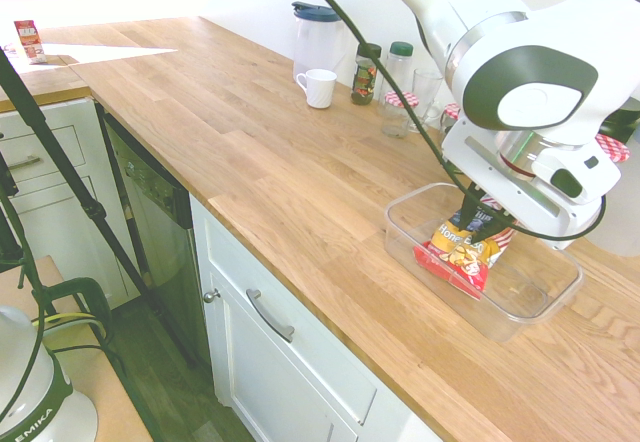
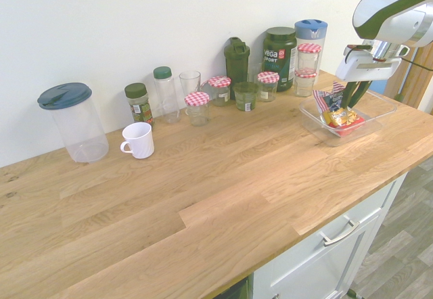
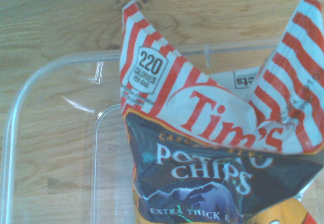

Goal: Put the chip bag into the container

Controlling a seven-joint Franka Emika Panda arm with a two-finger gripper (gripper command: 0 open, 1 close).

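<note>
The chip bag is red with a striped top and lies tilted inside the clear container on the wooden counter, its lower end on the tub's floor. My gripper hangs with its fingertips at the bag's middle, and its two dark fingers stand slightly apart. From the other side, the chip bag rests in the container with the gripper's fingertips at its middle. Up close, the chip bag fills the wrist view, with the container's rim around it.
Along the wall stand a lidded pitcher, a white mug, spice jars, a glass, jars with red-checked lids and dark green canisters. The counter's front edge runs close to the container.
</note>
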